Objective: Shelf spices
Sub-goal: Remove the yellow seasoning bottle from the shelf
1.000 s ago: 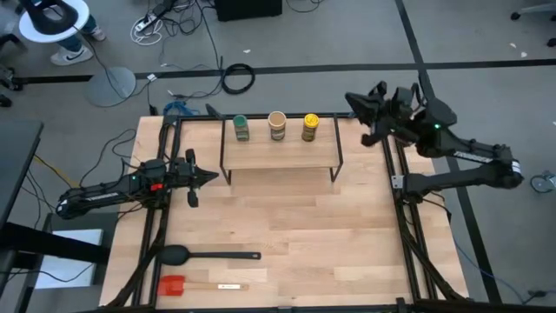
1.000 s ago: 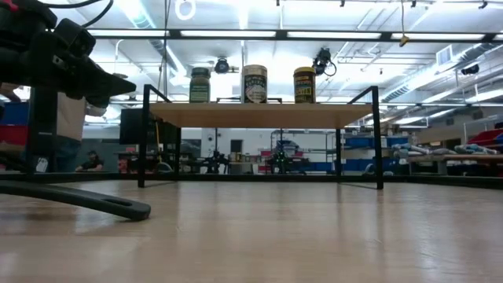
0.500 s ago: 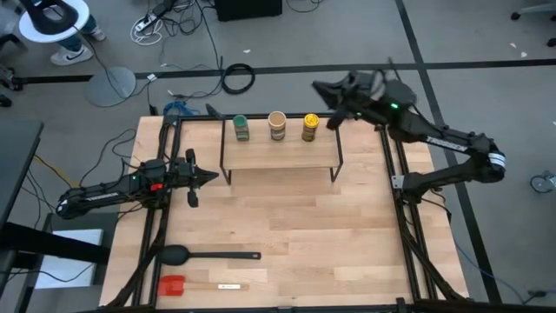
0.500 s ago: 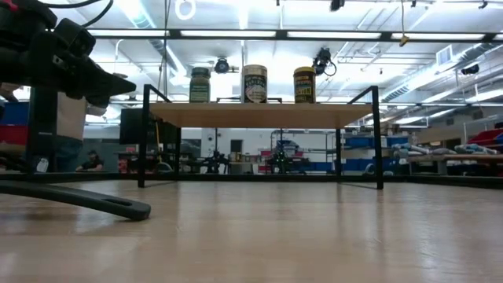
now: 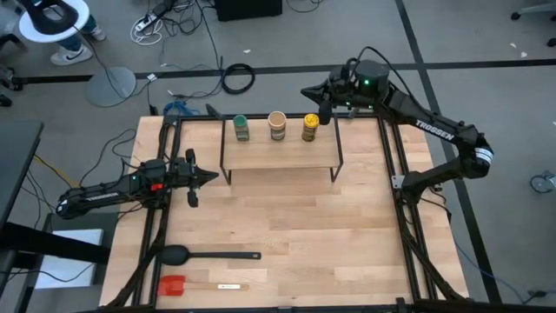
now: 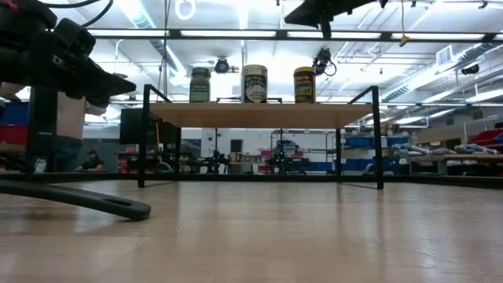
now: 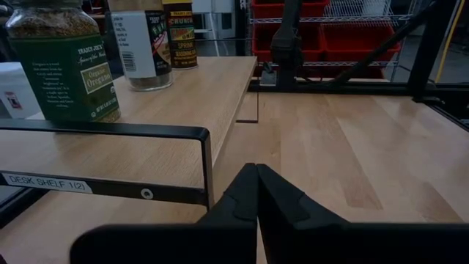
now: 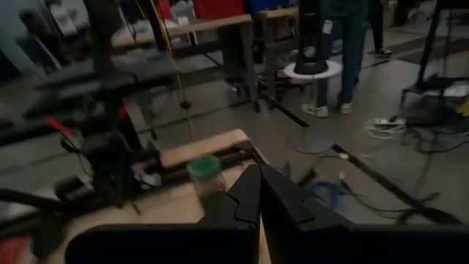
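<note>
Three spice jars stand upright in a row on the far part of the light-wood shelf (image 5: 280, 149): green-lidded (image 5: 241, 128), tan-topped (image 5: 277, 125), yellow-lidded (image 5: 310, 127). The low view shows them on the board, green-lidded (image 6: 200, 85), tan-topped (image 6: 255, 83), yellow-lidded (image 6: 304, 84). My right gripper (image 5: 307, 92) is shut and hovers high just beyond the yellow jar, pointing toward the table's left; it touches nothing. In its wrist view (image 8: 258, 180) the green jar (image 8: 205, 178) lies ahead. My left gripper (image 5: 211, 176) is shut, left of the shelf (image 7: 183, 95).
A black spoon (image 5: 208, 256) and a red spatula (image 5: 187, 285) lie near the table's near left corner. The shelf's black metal legs (image 5: 335, 165) stand on the tabletop. A person's legs (image 8: 337, 51) and cables show on the floor beyond the far edge.
My right arm has swung from the table's far right corner toward the left along the far edge, up to a spot above and beyond the yellow jar, and has come into the low view at the top. The jars have stayed in place.
</note>
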### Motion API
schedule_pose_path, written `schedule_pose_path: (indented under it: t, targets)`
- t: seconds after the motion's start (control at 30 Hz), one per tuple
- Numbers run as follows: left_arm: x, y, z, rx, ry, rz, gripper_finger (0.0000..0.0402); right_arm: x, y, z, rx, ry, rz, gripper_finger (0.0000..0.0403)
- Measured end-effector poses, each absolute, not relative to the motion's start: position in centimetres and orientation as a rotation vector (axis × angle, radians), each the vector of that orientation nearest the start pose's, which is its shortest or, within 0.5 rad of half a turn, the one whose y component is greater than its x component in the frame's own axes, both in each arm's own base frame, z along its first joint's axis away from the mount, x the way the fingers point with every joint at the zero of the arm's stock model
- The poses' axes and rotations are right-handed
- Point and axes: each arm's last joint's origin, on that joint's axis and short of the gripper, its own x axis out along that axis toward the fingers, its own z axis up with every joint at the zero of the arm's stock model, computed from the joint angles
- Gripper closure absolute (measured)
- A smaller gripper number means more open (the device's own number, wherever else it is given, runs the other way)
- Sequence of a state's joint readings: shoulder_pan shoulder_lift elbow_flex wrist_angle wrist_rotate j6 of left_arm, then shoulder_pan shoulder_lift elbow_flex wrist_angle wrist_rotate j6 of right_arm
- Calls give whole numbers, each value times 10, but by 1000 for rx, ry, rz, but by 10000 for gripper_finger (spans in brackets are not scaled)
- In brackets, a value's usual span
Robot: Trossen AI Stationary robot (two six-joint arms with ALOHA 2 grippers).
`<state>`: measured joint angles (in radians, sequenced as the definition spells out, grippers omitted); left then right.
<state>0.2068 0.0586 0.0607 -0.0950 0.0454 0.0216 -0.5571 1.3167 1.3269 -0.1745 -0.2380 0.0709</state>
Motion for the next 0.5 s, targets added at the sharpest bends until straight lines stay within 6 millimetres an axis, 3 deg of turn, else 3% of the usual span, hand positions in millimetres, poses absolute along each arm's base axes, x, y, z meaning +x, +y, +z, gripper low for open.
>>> schedule_pose_path:
  t: [0.3,0.5]
  targets:
    - [96,19,171,10,90,162,396,241,-150,404,16,227,-332,394]
    - [96,20,183,10,-35,191,396,231,-147,399,-7,324,-335,367]
